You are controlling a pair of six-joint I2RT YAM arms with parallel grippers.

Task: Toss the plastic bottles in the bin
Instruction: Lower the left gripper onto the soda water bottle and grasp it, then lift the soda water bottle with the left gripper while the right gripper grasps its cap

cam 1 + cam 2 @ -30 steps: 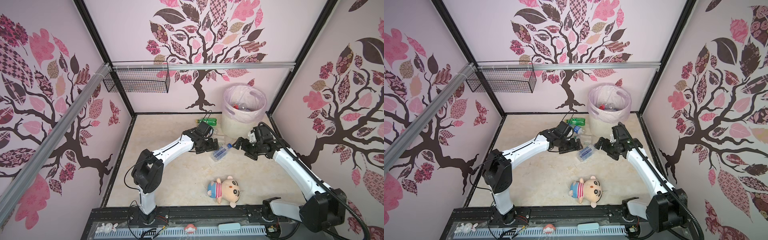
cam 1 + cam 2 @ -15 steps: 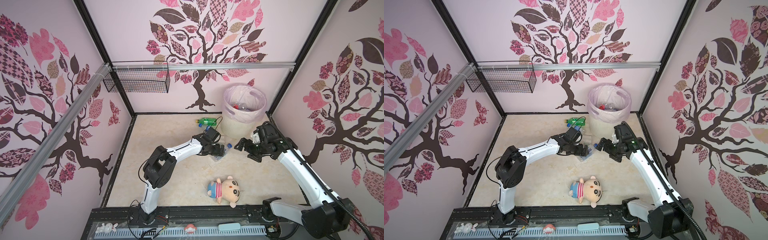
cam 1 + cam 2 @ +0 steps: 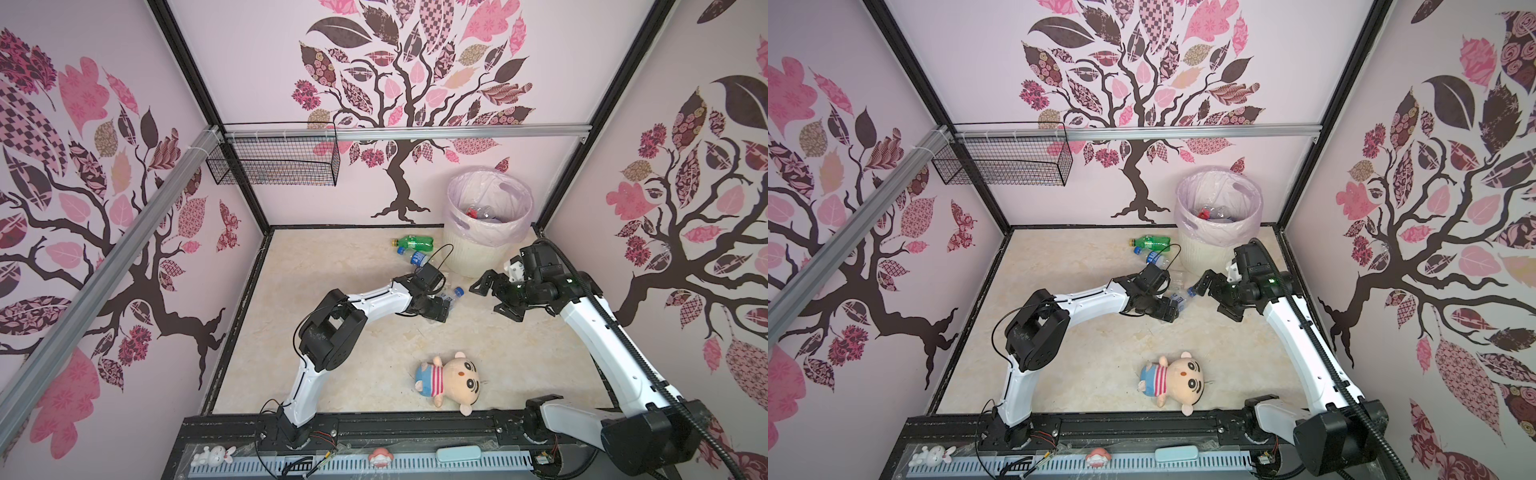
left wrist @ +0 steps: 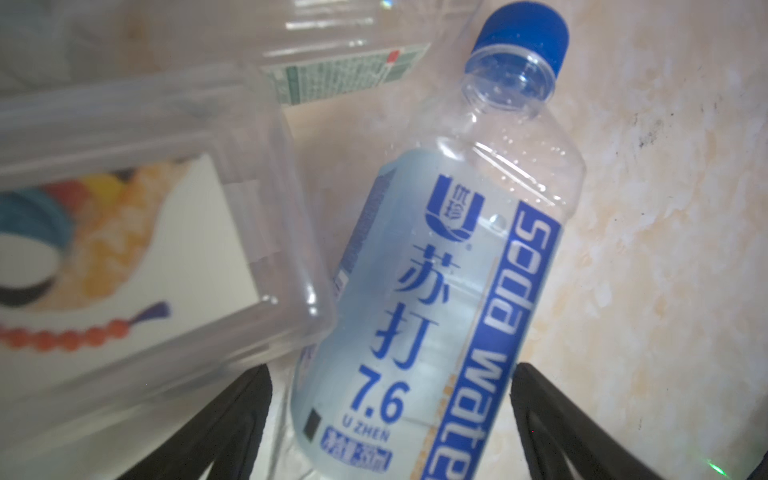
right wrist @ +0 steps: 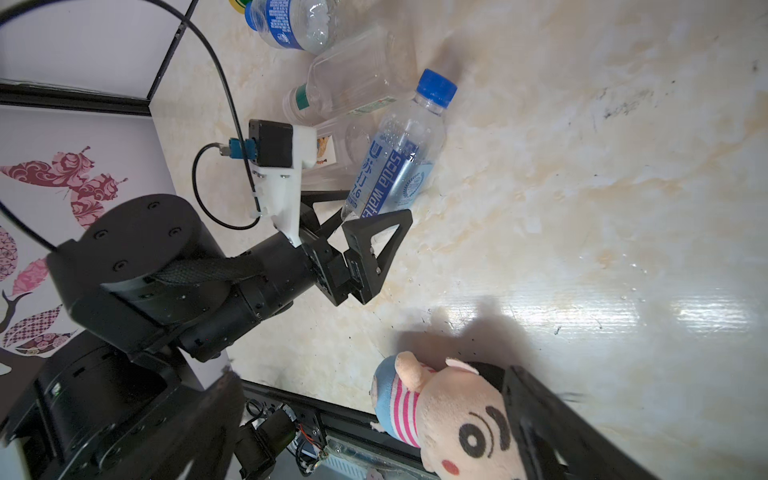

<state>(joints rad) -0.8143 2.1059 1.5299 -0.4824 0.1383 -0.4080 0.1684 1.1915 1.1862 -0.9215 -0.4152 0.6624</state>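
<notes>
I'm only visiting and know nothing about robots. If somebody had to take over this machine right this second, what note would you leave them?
Left gripper: open, fingers either side of the blue-capped soda water bottle lying on the floor; not yet gripped.
Right gripper: open and empty, in front of the bin.
Done: several bottles lie inside the bin.
Left: the soda water bottle, a green bottle, a blue-labelled bottle and a green-capped clear bottle, all on the floor.
A clear square-sided container lies against the soda water bottle; whether it is a bottle is unclear.
Leave the plush doll.
</notes>
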